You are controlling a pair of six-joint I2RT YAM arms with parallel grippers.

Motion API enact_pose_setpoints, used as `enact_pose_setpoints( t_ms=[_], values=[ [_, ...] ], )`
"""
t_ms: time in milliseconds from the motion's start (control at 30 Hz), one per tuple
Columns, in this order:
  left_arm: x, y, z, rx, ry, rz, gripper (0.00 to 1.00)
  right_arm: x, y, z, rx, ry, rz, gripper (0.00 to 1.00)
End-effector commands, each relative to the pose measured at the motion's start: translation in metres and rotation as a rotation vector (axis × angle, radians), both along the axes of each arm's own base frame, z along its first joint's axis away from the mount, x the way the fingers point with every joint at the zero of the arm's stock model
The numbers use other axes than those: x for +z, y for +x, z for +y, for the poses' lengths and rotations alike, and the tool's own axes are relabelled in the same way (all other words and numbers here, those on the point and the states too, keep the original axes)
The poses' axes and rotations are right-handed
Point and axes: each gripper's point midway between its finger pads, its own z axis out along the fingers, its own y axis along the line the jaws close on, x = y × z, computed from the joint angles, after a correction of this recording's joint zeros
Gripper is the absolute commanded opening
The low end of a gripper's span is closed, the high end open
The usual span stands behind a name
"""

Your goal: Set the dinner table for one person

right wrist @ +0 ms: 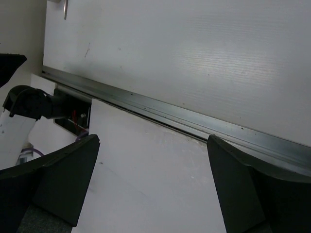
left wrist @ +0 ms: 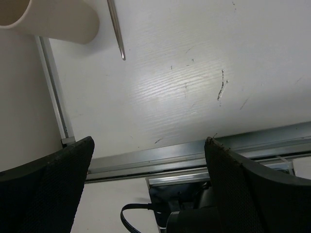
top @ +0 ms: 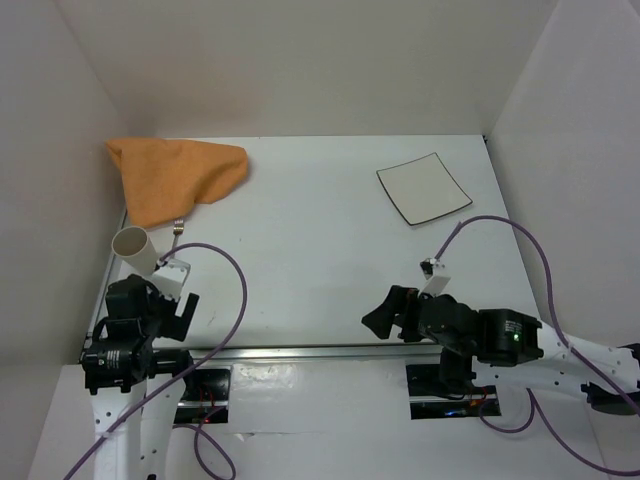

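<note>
The white dinner table (top: 310,260) holds an orange cloth (top: 175,180) at the far left, a square white plate with a dark rim (top: 423,188) at the far right, and a cream cup (top: 133,247) standing upright at the left edge. A metal utensil (top: 178,228) lies just in front of the cloth. My left gripper (top: 175,310) is open and empty just near of the cup, over the table's near edge. The left wrist view shows the cup (left wrist: 48,19) and the utensil handle (left wrist: 115,29). My right gripper (top: 380,320) is open and empty at the near edge.
A metal rail (left wrist: 194,150) runs along the table's near edge and also shows in the right wrist view (right wrist: 170,114). White walls enclose the table on the left, back and right. Purple cables loop over the near part of the table (top: 235,270).
</note>
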Motion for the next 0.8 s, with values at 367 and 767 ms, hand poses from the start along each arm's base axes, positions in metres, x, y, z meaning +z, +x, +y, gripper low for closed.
enact_pose_setpoints(
  t_ms=[367, 767],
  values=[
    [0.148, 0.026, -0.001, -0.056, 0.070, -0.388, 1.00, 0.023, 0.027, 0.002, -0.078, -0.112, -0.115, 1.00],
    [0.222, 0.238, 0.041, 0.174, -0.031, -0.248, 1.00, 0.052, 0.095, 0.040, -0.188, -0.282, -0.462, 1.00]
  ],
)
